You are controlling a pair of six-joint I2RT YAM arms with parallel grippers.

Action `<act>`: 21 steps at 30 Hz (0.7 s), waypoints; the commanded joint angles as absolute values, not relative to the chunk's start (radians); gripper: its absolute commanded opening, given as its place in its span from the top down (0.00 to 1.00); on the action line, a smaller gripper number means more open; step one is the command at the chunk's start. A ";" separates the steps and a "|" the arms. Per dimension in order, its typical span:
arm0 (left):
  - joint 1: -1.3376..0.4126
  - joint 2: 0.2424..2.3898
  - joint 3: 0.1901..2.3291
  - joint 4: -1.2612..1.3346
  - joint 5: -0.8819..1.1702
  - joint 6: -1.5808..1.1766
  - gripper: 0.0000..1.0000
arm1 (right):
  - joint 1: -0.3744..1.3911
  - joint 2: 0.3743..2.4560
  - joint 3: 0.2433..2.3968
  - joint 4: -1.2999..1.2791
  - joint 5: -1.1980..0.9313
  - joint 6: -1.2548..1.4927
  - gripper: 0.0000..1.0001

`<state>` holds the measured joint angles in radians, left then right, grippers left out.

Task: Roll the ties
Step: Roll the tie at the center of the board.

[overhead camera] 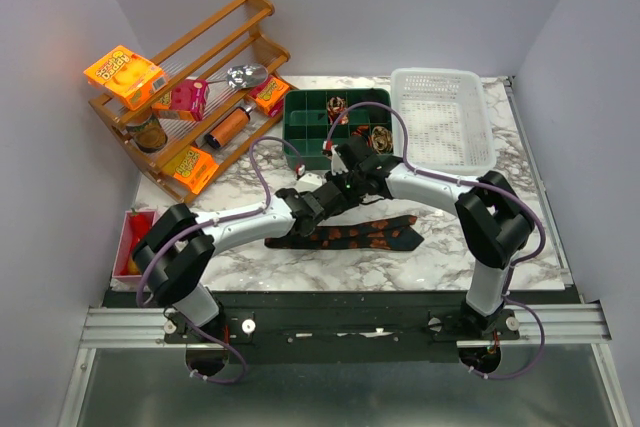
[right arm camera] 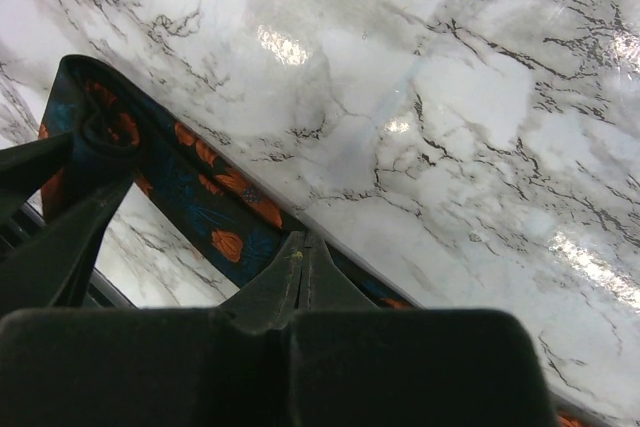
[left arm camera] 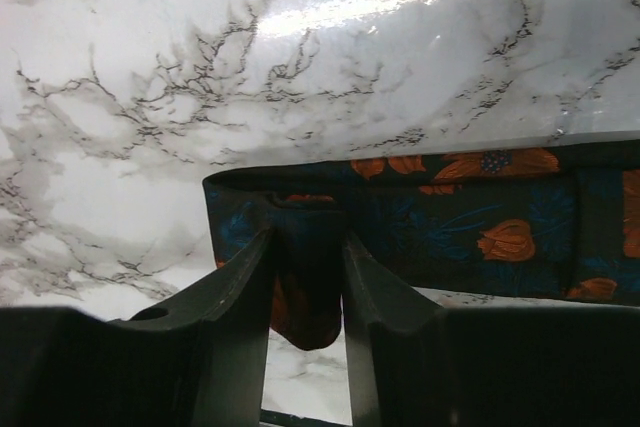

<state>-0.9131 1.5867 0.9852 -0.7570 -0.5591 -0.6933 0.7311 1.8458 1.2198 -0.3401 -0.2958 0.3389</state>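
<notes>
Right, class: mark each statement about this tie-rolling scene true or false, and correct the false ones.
1. The left gripper is partly open around one end of the tie. True.
2. The tie lies inside the white basket. False: it lies stretched out on the marble table, in front of the basket.
3. The green tray already holds rolled ties in some compartments. True.
4. The right gripper is wide open. False: its fingers are closed together, at the tie's edge.
</notes>
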 commanded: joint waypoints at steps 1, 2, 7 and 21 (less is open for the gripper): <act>-0.925 1.589 0.970 -0.697 -0.511 -0.735 0.54 | 0.732 1.836 1.207 -0.347 -0.273 0.324 0.99; -0.928 1.586 0.966 -0.690 -0.505 -0.739 0.54 | 0.732 1.838 1.207 -0.345 -0.273 0.324 0.99; -0.936 1.565 0.953 -0.666 -0.489 -0.758 0.50 | 0.732 1.842 1.209 -0.345 -0.275 0.321 0.99; -0.957 1.563 0.910 -0.587 -0.443 -0.804 0.49 | 0.732 1.842 1.210 -0.344 -0.316 0.314 0.98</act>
<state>-0.9493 1.5745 0.9237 -0.6262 -0.4828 -0.7647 0.7311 1.8458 1.2198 -0.3397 -0.2977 0.3305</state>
